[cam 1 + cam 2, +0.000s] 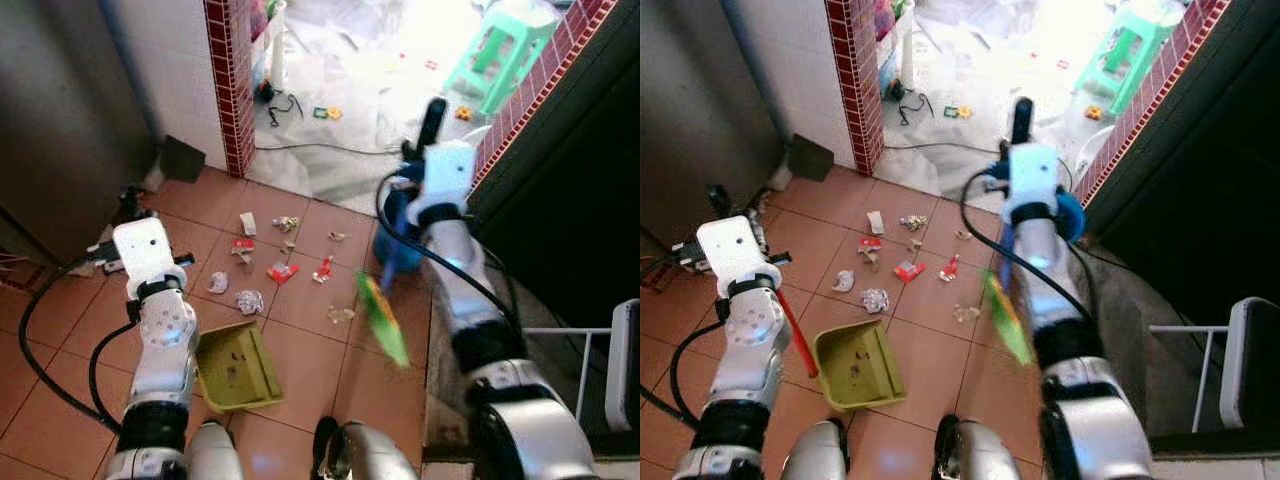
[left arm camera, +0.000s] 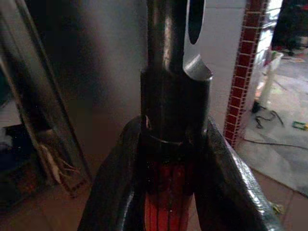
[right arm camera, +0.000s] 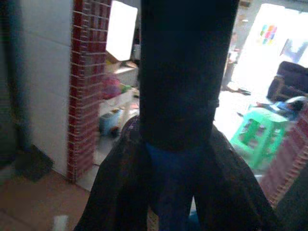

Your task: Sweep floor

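The left tool (image 2: pixel 166 192) was clamped around the red handle (image 1: pixel 797 342) of the olive-green dustpan (image 1: pixel 858 364), which rested on the terracotta tile floor (image 1: pixel 300 360) just before the robot's feet. The right tool (image 3: pixel 173 192) gripped the blue shaft of the broom (image 1: pixel 383 318), its green bristle head blurred above the tiles. Scattered paper scraps (image 1: pixel 249 300) and red wrappers (image 1: pixel 281 271) lay just beyond the pan's mouth. Sweeping seemed underway; next, the bristles should probably reach past the litter and draw it into the pan.
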### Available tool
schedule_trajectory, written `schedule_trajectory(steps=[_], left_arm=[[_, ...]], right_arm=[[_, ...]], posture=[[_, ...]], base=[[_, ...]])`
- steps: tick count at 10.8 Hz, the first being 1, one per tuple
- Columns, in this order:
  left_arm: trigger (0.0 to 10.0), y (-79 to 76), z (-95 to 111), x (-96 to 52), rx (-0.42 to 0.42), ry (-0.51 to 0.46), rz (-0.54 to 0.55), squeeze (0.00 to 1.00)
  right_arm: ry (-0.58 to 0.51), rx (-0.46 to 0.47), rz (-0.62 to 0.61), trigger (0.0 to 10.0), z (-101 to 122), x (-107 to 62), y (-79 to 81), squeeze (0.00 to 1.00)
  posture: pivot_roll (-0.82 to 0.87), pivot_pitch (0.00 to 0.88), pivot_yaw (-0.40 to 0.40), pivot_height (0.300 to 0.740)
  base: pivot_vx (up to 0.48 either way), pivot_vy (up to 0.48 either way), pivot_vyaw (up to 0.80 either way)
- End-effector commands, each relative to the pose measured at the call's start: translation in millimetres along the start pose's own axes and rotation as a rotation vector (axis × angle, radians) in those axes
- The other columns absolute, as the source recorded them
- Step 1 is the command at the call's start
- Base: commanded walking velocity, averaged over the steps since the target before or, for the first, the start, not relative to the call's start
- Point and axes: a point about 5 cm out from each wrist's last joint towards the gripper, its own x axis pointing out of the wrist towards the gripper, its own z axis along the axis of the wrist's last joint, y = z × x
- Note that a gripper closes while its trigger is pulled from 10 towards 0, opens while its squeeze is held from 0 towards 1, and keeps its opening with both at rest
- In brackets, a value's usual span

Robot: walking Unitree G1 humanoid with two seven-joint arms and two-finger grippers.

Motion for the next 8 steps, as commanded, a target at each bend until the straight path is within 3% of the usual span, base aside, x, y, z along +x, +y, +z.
schedule_trajectory(steps=[1, 2, 4, 8], left_arm=[[10.0, -5.3, 0, -0.9, 0.014, -0.013, 0.006, 0.0], [10.0, -11.6, -4, -3.8, 0.033, -0.017, -0.013, 0.0], [10.0, -14.9, -15, -8.8, 0.067, -0.005, -0.028, 0.0], [10.0, -30.2, -26, -8.6, 0.104, 0.032, -0.097, 0.0]], right_arm=[[-0.017, 0.034, 0.063, 10.0, 3, 3.1, 10.8, 0.0], [0.046, 0.115, 0.15, 10.0, -11, -3.6, 26.3, 0.0], [0.1, 0.24, 0.193, 10.0, -21, -12.7, 35.0, 0.0], [0.122, 0.467, 0.242, 10.0, -9, -10.0, 47.5, 0.0]], posture=[[0.04, 0.176, -0.117, 0.74], [0.04, 0.173, -0.119, 0.74], [0.03, 0.163, -0.122, 0.74], [0.02, 0.12, -0.128, 0.74]], base=[[0.0, 0.0, 0.0], [0.0, 0.0, 0.0], [0.0, 0.0, 0.0], [0.0, 0.0, 0.0]])
